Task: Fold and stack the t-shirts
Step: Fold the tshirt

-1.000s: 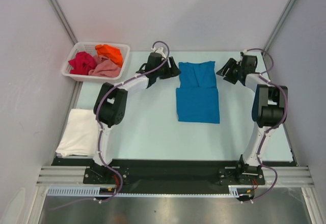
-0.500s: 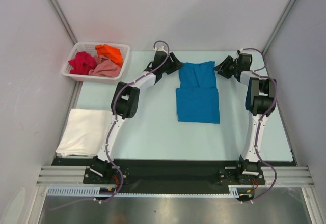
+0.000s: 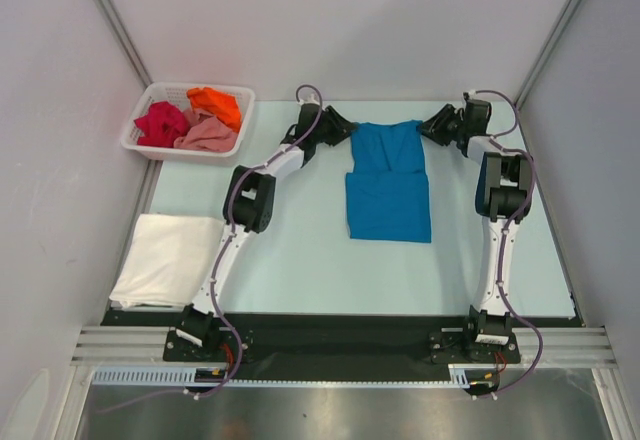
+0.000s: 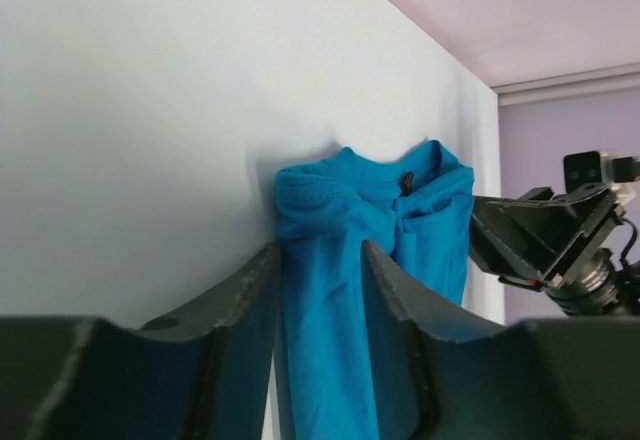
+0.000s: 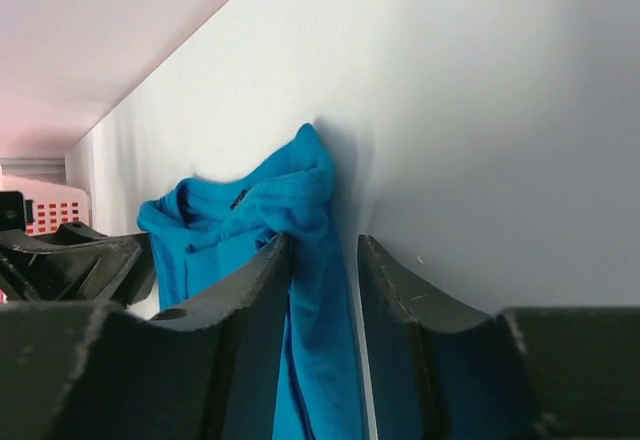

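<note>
Left gripper [image 4: 318, 255] and right gripper [image 5: 322, 245], jaws half-narrowed, each straddle a far corner of the blue shirt [image 3: 388, 200], mid-table [image 3: 300, 260]; I cannot tell if they pinch. Step: folding. Next: pinch both corners and open again.

Both arms are stretched far forward and angled inward toward each other. The left pincer [image 3: 345, 130] and right pincer [image 3: 424, 130] are held low, jaws partly apart astride the blue t-shirt's [image 3: 388, 195] far corners. A firm clamp cannot be confirmed.
</note>
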